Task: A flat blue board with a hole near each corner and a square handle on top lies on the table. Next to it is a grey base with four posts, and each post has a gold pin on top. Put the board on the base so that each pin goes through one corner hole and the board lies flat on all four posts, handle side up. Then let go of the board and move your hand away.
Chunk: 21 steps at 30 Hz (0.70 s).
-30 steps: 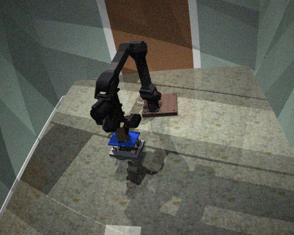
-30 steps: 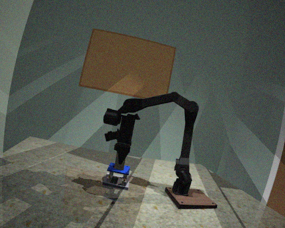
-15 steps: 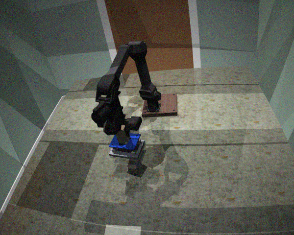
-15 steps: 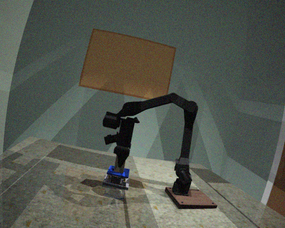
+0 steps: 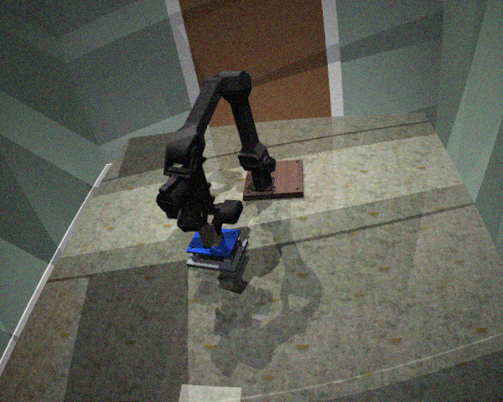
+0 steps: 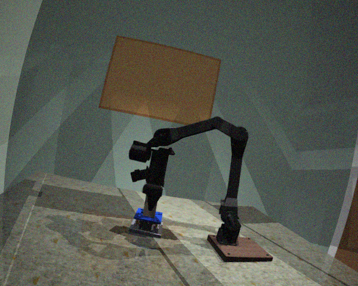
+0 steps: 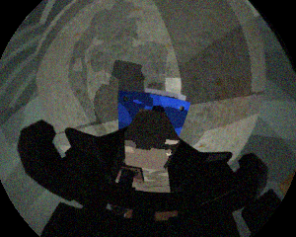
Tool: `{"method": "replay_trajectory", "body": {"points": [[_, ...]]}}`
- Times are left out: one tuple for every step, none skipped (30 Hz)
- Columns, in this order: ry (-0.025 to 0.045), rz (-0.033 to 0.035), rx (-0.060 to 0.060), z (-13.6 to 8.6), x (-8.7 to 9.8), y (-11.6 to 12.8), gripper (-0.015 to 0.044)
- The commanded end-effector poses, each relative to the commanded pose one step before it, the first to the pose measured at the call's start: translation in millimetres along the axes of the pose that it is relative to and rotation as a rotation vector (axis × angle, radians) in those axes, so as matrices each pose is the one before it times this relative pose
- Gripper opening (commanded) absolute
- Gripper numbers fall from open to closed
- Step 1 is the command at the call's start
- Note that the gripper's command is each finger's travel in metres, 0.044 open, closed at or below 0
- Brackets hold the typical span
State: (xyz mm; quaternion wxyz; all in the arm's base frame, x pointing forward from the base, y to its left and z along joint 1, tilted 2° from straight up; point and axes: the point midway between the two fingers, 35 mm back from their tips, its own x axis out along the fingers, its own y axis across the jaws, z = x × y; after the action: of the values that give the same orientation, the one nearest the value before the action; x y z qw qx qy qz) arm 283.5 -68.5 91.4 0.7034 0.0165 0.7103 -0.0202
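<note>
The flat blue board (image 5: 225, 246) (image 6: 140, 214) (image 7: 130, 110) is directly over the grey base (image 5: 212, 264) (image 6: 144, 229), at about the height of the post tops. I cannot tell whether the pins are through the holes or whether it lies flat. My gripper (image 5: 210, 238) (image 6: 149, 212) (image 7: 150, 129) points straight down and is shut on the board's square handle. In the wrist view the fingers hide the handle, and the board's far edge with two corner holes shows beyond them. A pale corner of the base (image 7: 172, 85) shows past the board.
The arm's brown mounting plate (image 5: 288, 179) (image 6: 245, 251) lies on the table behind and to the right of the base. A white table edge (image 5: 48, 268) runs along the left. An orange panel (image 6: 159, 80) is on the back wall.
</note>
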Motion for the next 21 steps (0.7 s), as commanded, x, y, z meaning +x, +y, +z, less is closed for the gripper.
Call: {"method": "replay_trajectory", "body": {"points": [[-0.00320, -0.00059, 0.0005, 0.80, 1.68, -0.18, 0.0000], [-0.00001, 0.00000, 0.0001, 0.08, 0.54, -0.02, 0.0000], [0.00000, 0.00000, 0.0001, 0.05, 0.52, -0.02, 0.0000], [0.00000, 0.00000, 0.0001, 0.01, 0.50, -0.01, 0.0000], [0.00000, 0.00000, 0.0001, -0.02, 0.50, -0.01, 0.0000], [0.00000, 0.00000, 0.0000, -0.03, 0.50, 0.00, 0.0000], [0.00000, 0.00000, 0.0000, -0.04, 0.50, 0.00, 0.0000], [0.00000, 0.00000, 0.0000, -0.04, 0.50, 0.00, 0.0000], [0.00000, 0.00000, 0.0000, -0.03, 0.49, 0.00, 0.0000], [0.00000, 0.00000, 0.0000, -0.03, 0.49, 0.00, 0.0000], [0.00000, 0.00000, 0.0000, -0.02, 0.49, 0.00, 0.0000], [0.00000, 0.00000, 0.0000, -0.02, 0.49, 0.00, 0.0000], [0.00000, 0.00000, 0.0000, -0.02, 0.49, 0.00, 0.0000], [0.00000, 0.00000, 0.0000, -0.01, 0.49, 0.00, 0.0000], [0.00000, 0.00000, 0.0000, -0.01, 0.47, 0.00, 0.0000], [0.00000, 0.00000, 0.0000, -0.01, 0.40, 0.00, 0.0000], [0.00269, 0.00051, -0.0003, -0.40, -1.13, 0.12, 0.0026], [0.00000, 0.00000, 0.0000, 0.00, 0.00, 0.00, 0.0052], [0.00000, 0.00000, 0.0000, 0.00, 0.00, 0.00, 0.0079], [0.00000, 0.00000, 0.0000, 0.00, 0.00, 0.00, 0.0105], [0.00000, 0.00000, 0.0000, 0.00, 0.00, 0.00, 0.0131]]}}
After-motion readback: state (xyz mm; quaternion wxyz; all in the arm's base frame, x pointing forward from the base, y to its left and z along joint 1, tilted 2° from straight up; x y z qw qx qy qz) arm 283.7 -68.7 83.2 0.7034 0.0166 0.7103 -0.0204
